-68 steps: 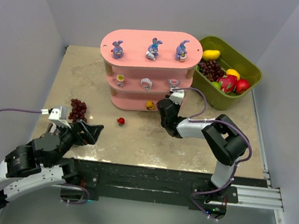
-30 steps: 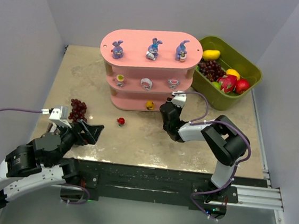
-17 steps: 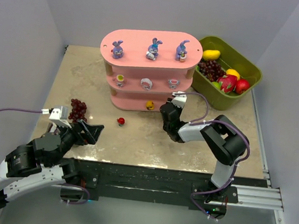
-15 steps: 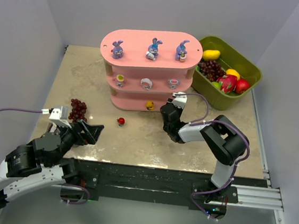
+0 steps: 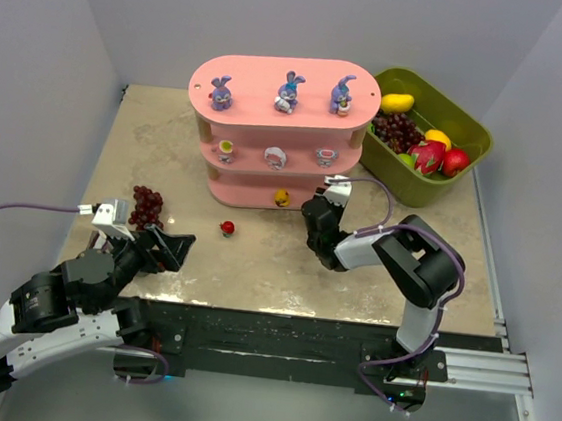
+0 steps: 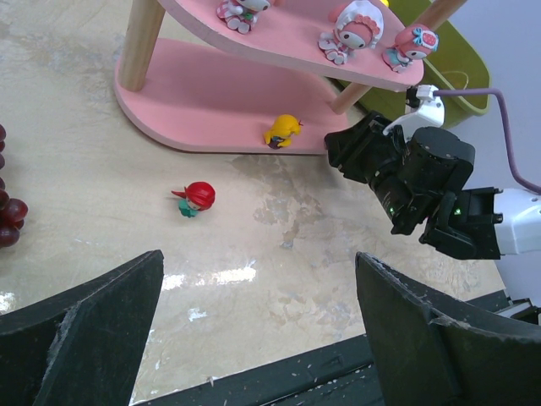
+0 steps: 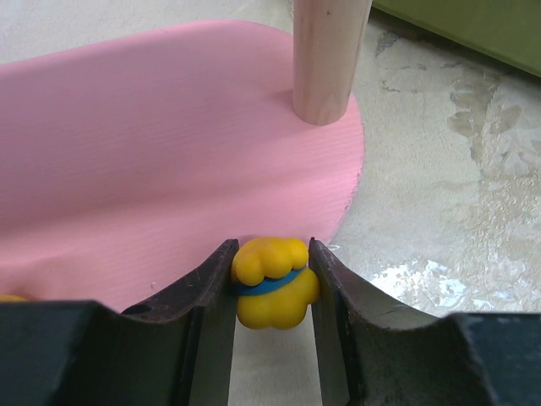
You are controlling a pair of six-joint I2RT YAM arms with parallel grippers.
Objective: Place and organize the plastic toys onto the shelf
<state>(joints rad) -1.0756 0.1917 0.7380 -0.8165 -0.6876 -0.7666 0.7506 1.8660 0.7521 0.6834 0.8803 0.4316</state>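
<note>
Shelf (image 5: 280, 80) stands at the far centre of the counter (image 5: 285, 266), with the olive bin (image 5: 461, 124) of fake fruit just to its right.

Top tier: three purple-blue bunnies in a row, left (image 5: 220, 93), middle (image 5: 290, 92), right (image 5: 342, 94), all upright.

Middle tier: three pink-and-white toys, left (image 5: 226, 147), middle (image 5: 275, 157), right (image 5: 327, 156).

Bottom tier: one yellow toy (image 5: 281, 198) near the board's near edge, about centre.

Red toy (image 5: 227, 228) lies on the bare counter, near and left of the shelf's bottom board and apart from it.

Right jaws: low at the near right end of the bottom board, partly closed on a small yellow toy with a blue band (image 7: 272, 282). Both inner faces press its sides. The toy sits at the board's rim, near side of the wooden post (image 7: 328, 59). Cannot tell whether it touches the board or counter.

Left jaws: spread fully wide, holding nothing, raised over the near left of the counter and aimed toward the shelf.

Dark grape bunch (image 5: 146, 206) lies on the counter just beyond the left jaws.
</note>
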